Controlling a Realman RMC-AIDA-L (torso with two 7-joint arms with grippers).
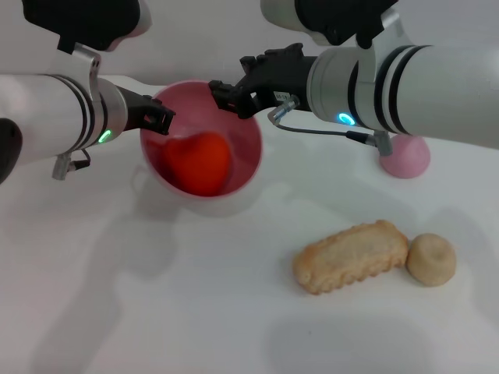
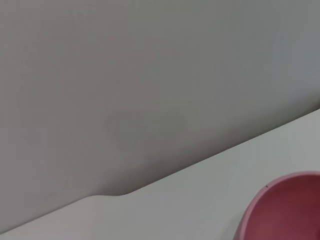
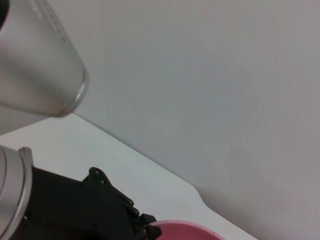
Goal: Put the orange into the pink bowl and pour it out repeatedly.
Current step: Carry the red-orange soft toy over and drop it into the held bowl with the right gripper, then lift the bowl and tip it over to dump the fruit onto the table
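The pink bowl (image 1: 242, 152) is lifted off the white table and tilted toward me. The orange (image 1: 199, 161) lies inside it, low against the wall. My left gripper (image 1: 160, 118) is shut on the bowl's left rim. My right gripper (image 1: 232, 99) hovers just above the bowl's far rim, open and empty. The left wrist view shows part of the bowl (image 2: 285, 210). The right wrist view shows the bowl's rim (image 3: 187, 231) with the left arm's black gripper (image 3: 105, 210) at it.
A pink-mauve ball (image 1: 405, 156) lies at the back right, partly behind my right arm. A beige toy bread (image 1: 351, 255) and a beige ball (image 1: 431, 259) lie side by side at the front right. A grey wall stands behind the table.
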